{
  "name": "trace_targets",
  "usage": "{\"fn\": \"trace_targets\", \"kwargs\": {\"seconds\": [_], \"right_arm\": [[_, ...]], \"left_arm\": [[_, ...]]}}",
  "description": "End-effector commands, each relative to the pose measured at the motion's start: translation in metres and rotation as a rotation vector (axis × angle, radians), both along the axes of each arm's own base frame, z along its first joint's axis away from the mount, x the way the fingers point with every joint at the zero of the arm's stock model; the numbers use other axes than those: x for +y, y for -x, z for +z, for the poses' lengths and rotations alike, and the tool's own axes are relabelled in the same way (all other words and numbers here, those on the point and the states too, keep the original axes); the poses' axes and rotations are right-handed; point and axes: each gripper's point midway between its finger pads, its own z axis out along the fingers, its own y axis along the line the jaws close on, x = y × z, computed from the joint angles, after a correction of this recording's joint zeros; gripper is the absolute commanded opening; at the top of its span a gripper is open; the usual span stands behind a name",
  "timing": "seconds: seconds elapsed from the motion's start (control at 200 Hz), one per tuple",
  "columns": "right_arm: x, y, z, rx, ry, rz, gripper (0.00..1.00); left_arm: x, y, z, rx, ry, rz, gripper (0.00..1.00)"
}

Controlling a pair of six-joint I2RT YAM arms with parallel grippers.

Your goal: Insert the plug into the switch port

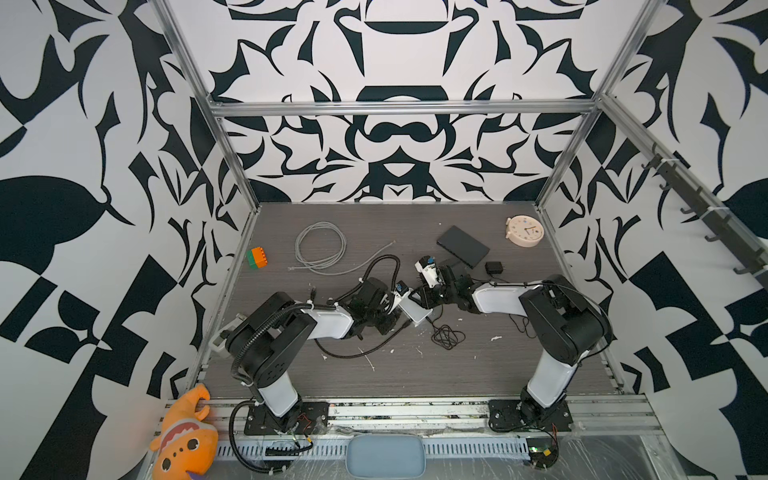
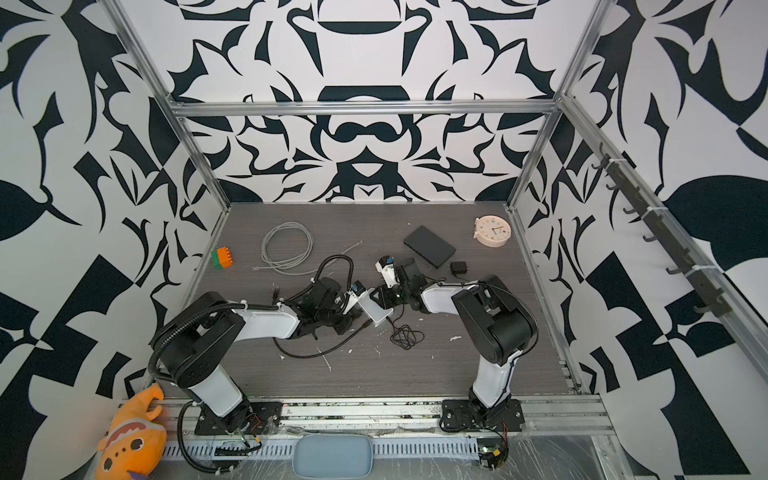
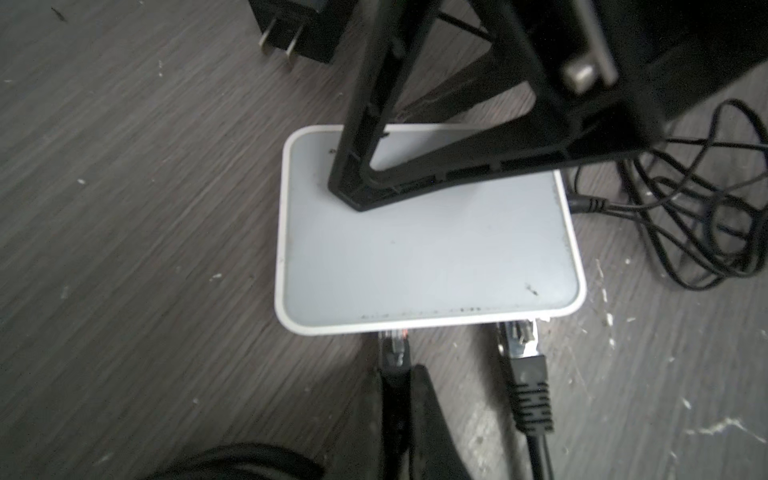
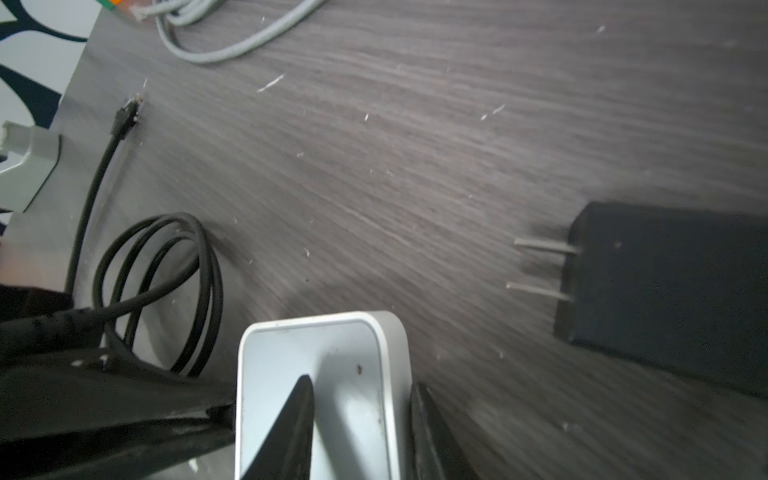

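I work in a robotics lab cell: a silver aluminium-profile frame (image 1: 399, 109), black-and-white patterned wall panels (image 1: 399, 50) and a dark grey wood-grain tabletop (image 1: 415, 374) box me in.

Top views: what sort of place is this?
Likely a lab robot cell, not a home: an aluminium frame encloses the table, boldly patterned panels wall it, and unrelated props like a clock lie about.

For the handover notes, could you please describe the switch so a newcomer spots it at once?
On the dark table, look at the very middle. The switch lies flat there, a small box with rounded corners. It is white; the flat box and power adapter behind it are black.
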Motion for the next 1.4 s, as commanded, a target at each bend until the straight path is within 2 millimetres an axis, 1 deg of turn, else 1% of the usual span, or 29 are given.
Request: {"fn": "trace_targets", "kwargs": {"seconds": [0.0, 0.04, 0.085, 0.155, 0.19, 0.265, 0.335, 0.4, 0.47, 0.525, 0.64, 0.755, 0.835, 0.92, 0.96, 1.07, 1.19, 1.27, 1.395], "right_arm": [[0.033, 0.204, -0.042, 0.622, -0.046, 0.44, 0.3], [0.032, 0.205, -0.043, 0.621, -0.046, 0.441, 0.3], [0.031, 0.205, -0.042, 0.614, -0.047, 0.439, 0.3], [0.029, 0.194, -0.037, 0.583, -0.063, 0.406, 0.33], [0.026, 0.182, -0.033, 0.567, -0.067, 0.374, 0.37], [0.017, 0.152, -0.025, 0.52, -0.051, 0.303, 0.39], [0.009, 0.121, -0.011, 0.471, -0.021, 0.26, 0.44], [-0.001, 0.1, -0.002, 0.444, 0.016, 0.234, 0.46], [-0.013, 0.086, 0.001, 0.437, 0.06, 0.216, 0.5], [-0.02, 0.08, 0.002, 0.44, 0.078, 0.208, 0.51], [-0.029, 0.079, -0.002, 0.447, 0.146, 0.208, 0.59], [-0.033, 0.084, -0.006, 0.487, 0.187, 0.227, 0.6], [-0.033, 0.089, -0.011, 0.503, 0.191, 0.233, 0.58], [-0.03, 0.095, -0.019, 0.532, 0.193, 0.223, 0.52], [-0.029, 0.101, -0.024, 0.55, 0.204, 0.225, 0.5], [-0.025, 0.118, -0.037, 0.584, 0.271, 0.251, 0.47], [-0.025, 0.13, -0.046, 0.612, 0.307, 0.26, 0.42], [-0.023, 0.139, -0.05, 0.637, 0.308, 0.268, 0.39], [-0.017, 0.148, -0.052, 0.652, 0.284, 0.288, 0.36]], "left_arm": [[-0.057, -0.06, 0.101, -0.282, 0.333, 0.02, 0.0], [-0.056, -0.062, 0.101, -0.281, 0.332, 0.024, 0.0], [-0.056, -0.06, 0.097, -0.273, 0.315, 0.015, 0.0], [-0.055, -0.05, 0.087, -0.236, 0.287, -0.028, 0.0], [-0.053, -0.043, 0.082, -0.224, 0.277, -0.047, 0.0], [-0.045, -0.03, 0.07, -0.201, 0.236, -0.082, 0.0], [-0.04, -0.019, 0.062, -0.174, 0.179, -0.133, 0.0], [-0.035, -0.011, 0.054, -0.146, 0.13, -0.165, 0.0], [-0.031, -0.004, 0.049, -0.126, 0.109, -0.184, 0.0], [-0.029, -0.001, 0.047, -0.121, 0.104, -0.187, 0.0], [-0.026, 0.001, 0.042, -0.114, 0.095, -0.184, 0.0], [-0.026, -0.001, 0.04, -0.127, 0.099, -0.177, 0.0], [-0.028, -0.006, 0.041, -0.144, 0.106, -0.168, 0.0], [-0.031, -0.01, 0.039, -0.152, 0.113, -0.161, 0.0], [-0.031, -0.012, 0.038, -0.149, 0.113, -0.154, 0.0], [-0.035, -0.01, 0.036, -0.137, 0.122, -0.175, 0.0], [-0.04, -0.013, 0.036, -0.15, 0.135, -0.182, 0.0], [-0.043, -0.02, 0.039, -0.18, 0.16, -0.157, 0.0], [-0.05, -0.022, 0.041, -0.191, 0.218, -0.153, 0.0]]}}
